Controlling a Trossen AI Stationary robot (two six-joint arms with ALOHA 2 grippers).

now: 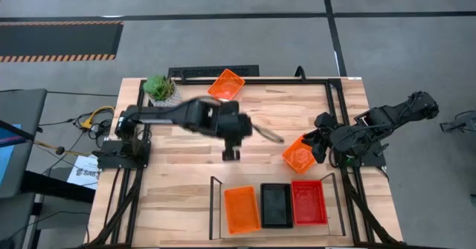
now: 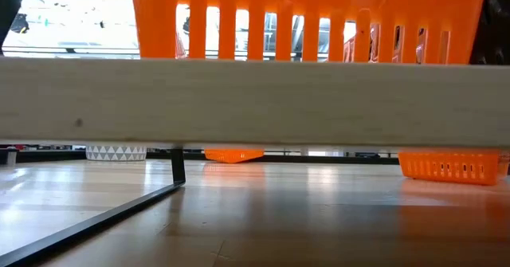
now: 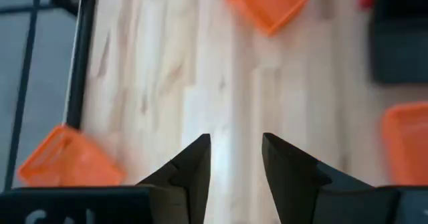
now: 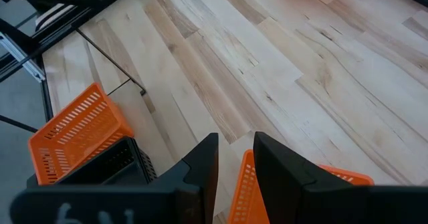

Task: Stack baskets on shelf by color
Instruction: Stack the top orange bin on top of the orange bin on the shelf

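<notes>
On the shelf (image 1: 333, 208) near the near edge, an orange basket (image 1: 240, 209), a black basket (image 1: 275, 204) and a red basket (image 1: 309, 202) stand side by side. Another orange basket (image 1: 299, 157) rests flat on the table right of centre (image 2: 450, 166). A third orange basket (image 1: 225, 84) sits at the far edge (image 2: 233, 155). My left gripper (image 1: 231, 154) (image 3: 236, 147) hovers open over bare wood at mid-table, holding nothing. My right gripper (image 1: 318, 146) (image 4: 235, 147) is over the right-hand orange basket, narrowly open. My right gripper slants down from the right. Whether a finger touches the basket, I cannot tell. The basket rests on the table.
A small potted plant (image 1: 160, 88) stands at the far left corner. Black frame rails (image 1: 331, 108) run along the table's edges. The shelf's board (image 2: 255, 100) fills the low view, with its thin black leg (image 2: 177, 167) below. Bare wood lies between the shelf and the far basket.
</notes>
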